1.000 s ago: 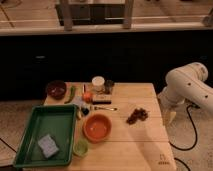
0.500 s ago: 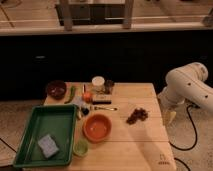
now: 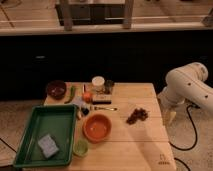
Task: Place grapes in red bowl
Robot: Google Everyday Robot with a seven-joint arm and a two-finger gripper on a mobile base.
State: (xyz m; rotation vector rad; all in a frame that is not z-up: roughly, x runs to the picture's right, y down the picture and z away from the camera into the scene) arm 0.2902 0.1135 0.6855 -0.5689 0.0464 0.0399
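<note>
The gripper (image 3: 170, 118) hangs off the right edge of the light wooden table (image 3: 145, 150), a pale tapered tip pointing down below the bulky white arm (image 3: 187, 90). Whether it is open or closed cannot be told, and nothing can be seen in its hold. It is well apart from the bowls and level with the middle of the table's right side.

The single camera view shows one small bunch of dark purple-brown grapes (image 3: 137, 116) lying on the bare wood. It sits right of centre, between the gripper and the round orange-red bowl with a glossy rim (image 3: 97, 127). The bunch is near that bowl but does not touch it.

There are three round vessels. One is the orange-red bowl and one is a smaller dark maroon bowl (image 3: 56, 89) at the far left corner. The third is a small light-green cup (image 3: 80, 147), just beside the right wall of the one green plastic tray (image 3: 30, 127). One grey-blue sponge block (image 3: 48, 145) lies inside the tray.

A cluster at the back of the table is hard to make out. It includes one white-lidded jar (image 3: 98, 82), one dark container (image 3: 109, 86) next to it, one small orange ball (image 3: 87, 96) and one long green vegetable (image 3: 72, 93). One thin utensil (image 3: 104, 108) lies in front of them. The arm is cut off by the right edge of the view.
</note>
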